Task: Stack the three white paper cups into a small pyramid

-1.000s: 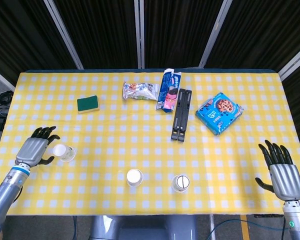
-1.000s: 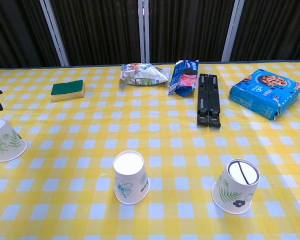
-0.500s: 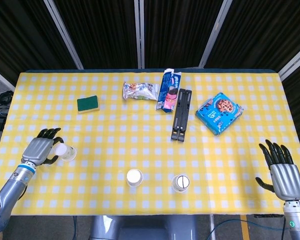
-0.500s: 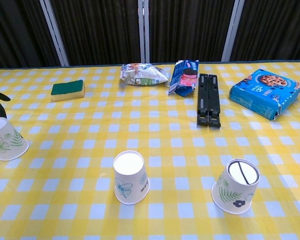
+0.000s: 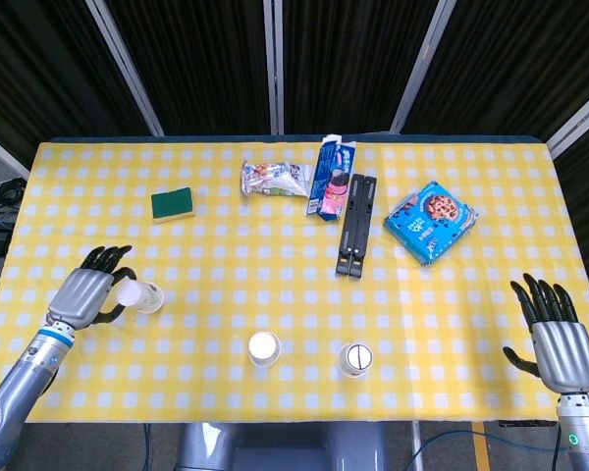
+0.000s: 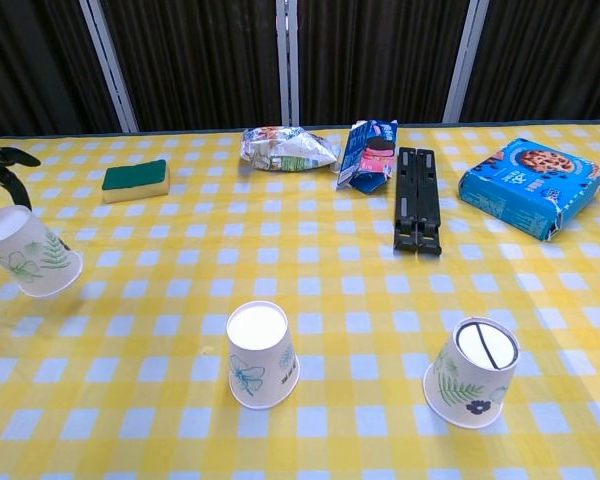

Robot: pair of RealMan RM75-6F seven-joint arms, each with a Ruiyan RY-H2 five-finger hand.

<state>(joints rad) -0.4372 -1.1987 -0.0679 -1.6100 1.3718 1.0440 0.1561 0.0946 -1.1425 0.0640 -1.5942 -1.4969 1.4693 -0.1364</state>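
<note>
Our left hand (image 5: pixel 86 292) holds a cup (image 5: pixel 140 294) tilted near the table's (image 5: pixel 226 235) left edge, for stacking; right hand (image 5: pixel 558 340) fingers spread, empty.

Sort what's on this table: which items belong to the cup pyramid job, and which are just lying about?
Job items:
- tilted paper cup held by the left hand
- middle paper cup, upside down
- right paper cup, upside down

Lying about:
- green sponge
- snack bag
- blue snack pack
- black folding stand
- cookie box
- right hand, open and idle
</note>
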